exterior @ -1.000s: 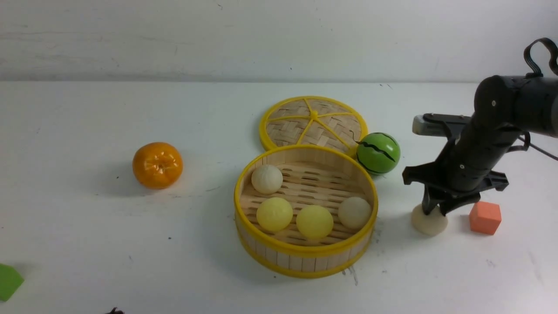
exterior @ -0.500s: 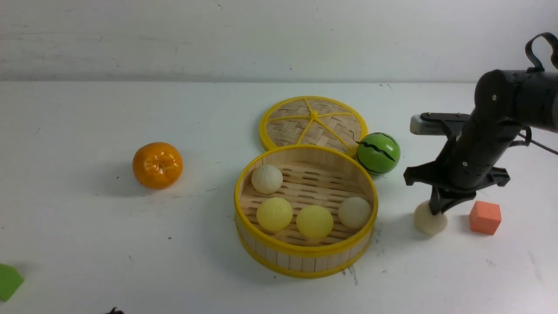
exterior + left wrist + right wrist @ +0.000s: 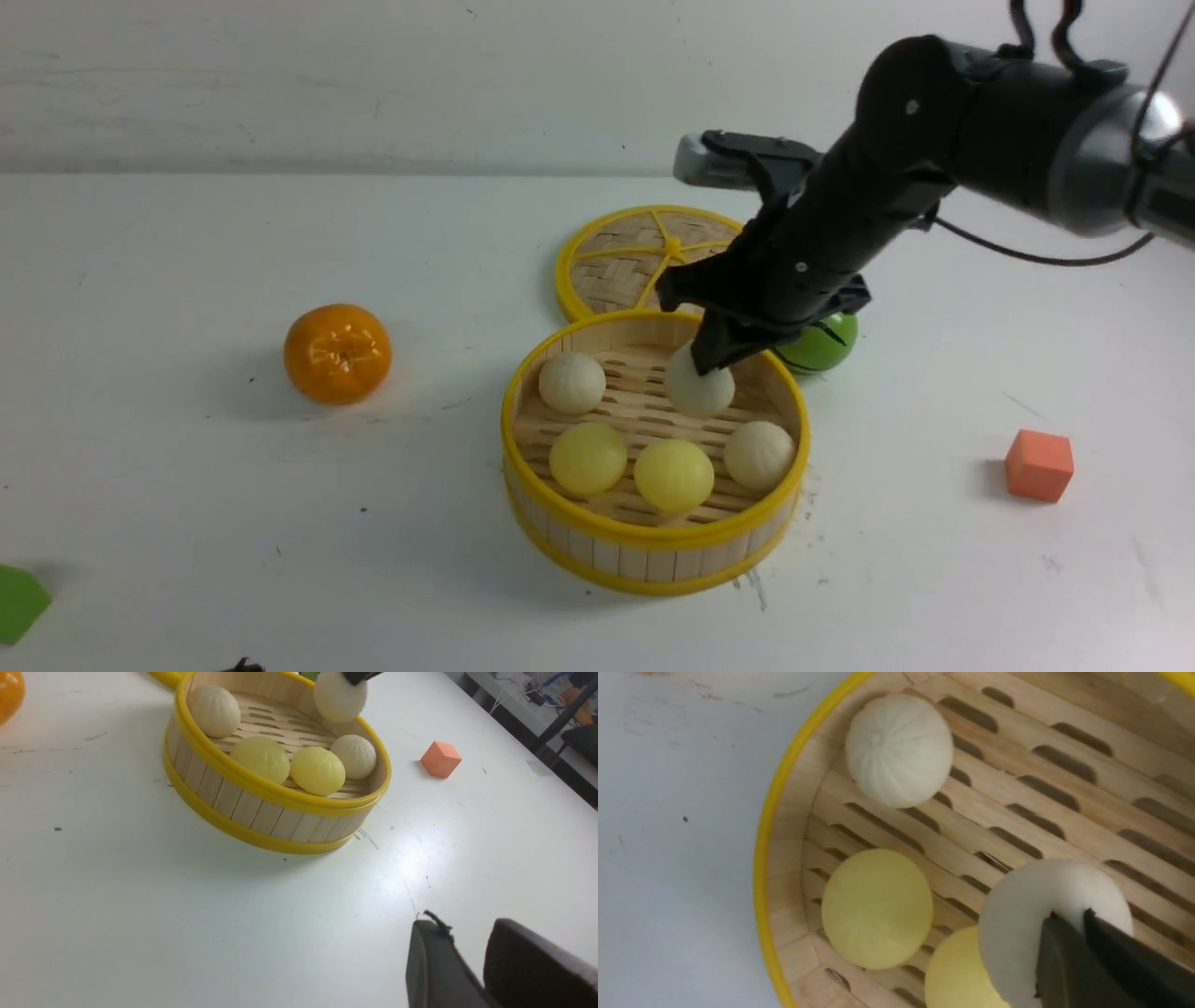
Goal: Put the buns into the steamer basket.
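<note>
Holding over the steamer basket (image 3: 653,546), four buns already inside. My right gripper (image 3: 714,362) pinches the fifth bun (image 3: 698,390) above the back-centre floor. Next: lower into that free patch, then release. Left gripper (image 3: 467,970) parked near, jaws narrow, empty.

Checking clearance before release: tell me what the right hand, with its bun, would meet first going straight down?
Probably bare basket floor: the held bun in the right hand hangs over open slats; depth is uncertain.

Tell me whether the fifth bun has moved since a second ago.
Yes. The fifth bun, gripped by the right gripper, went from beside the orange cube leftward to above the basket.
</note>
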